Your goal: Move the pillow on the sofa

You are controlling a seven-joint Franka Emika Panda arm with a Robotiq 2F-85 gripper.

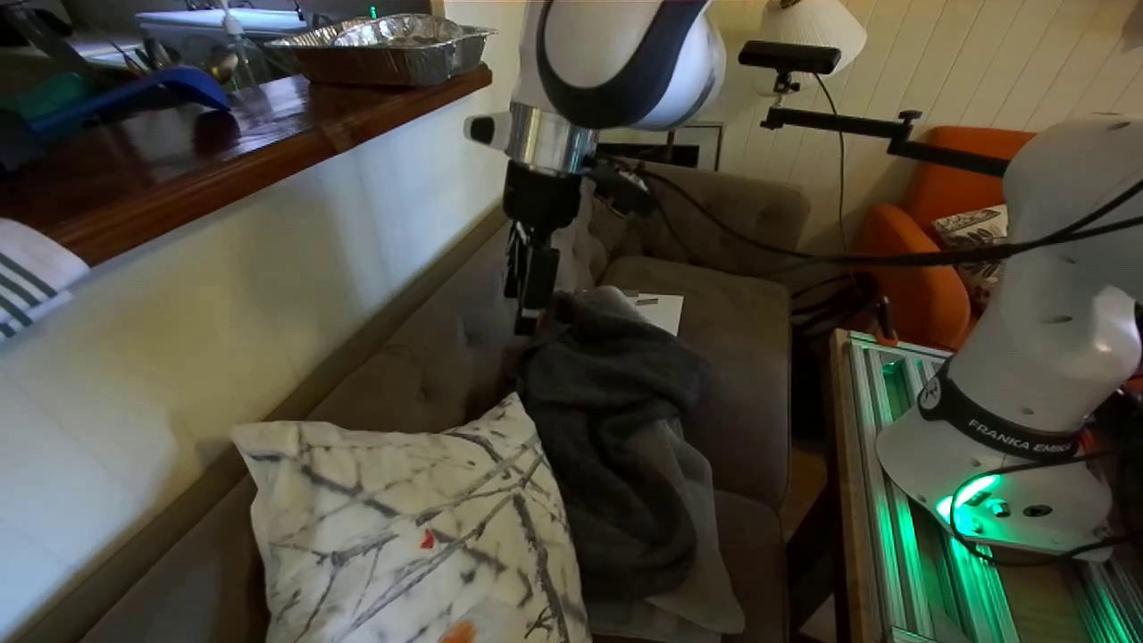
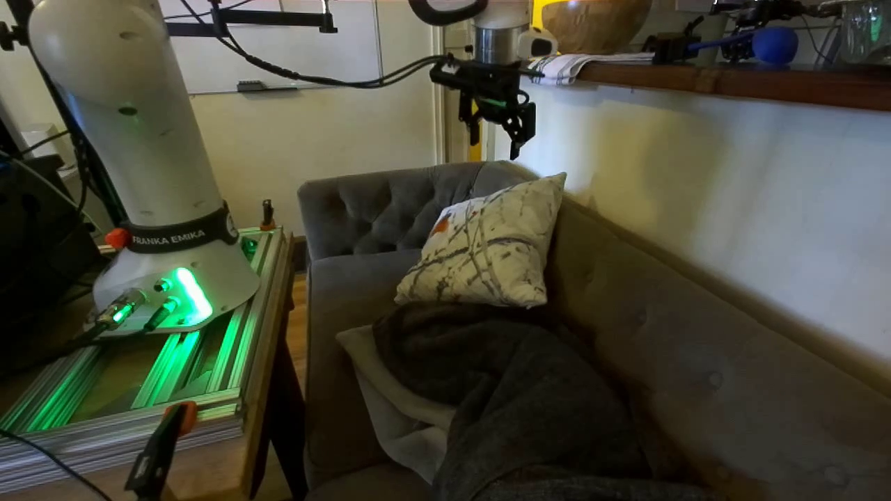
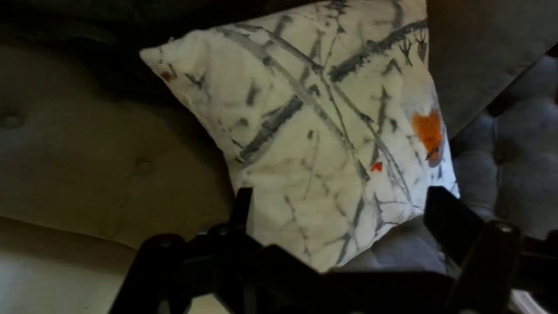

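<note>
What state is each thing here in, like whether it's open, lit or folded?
Hand: open, holding nothing.
Pillow: tilted on the sofa, not held.
Dark grey blanket: crumpled.
Robot's base light: on, green.
Lamp: can't tell whether lit.
Foil tray: set on the ledge.

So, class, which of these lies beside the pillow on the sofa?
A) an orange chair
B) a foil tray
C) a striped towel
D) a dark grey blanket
D: in both exterior views the dark grey blanket lies on the sofa, right next to the pillow.
</note>
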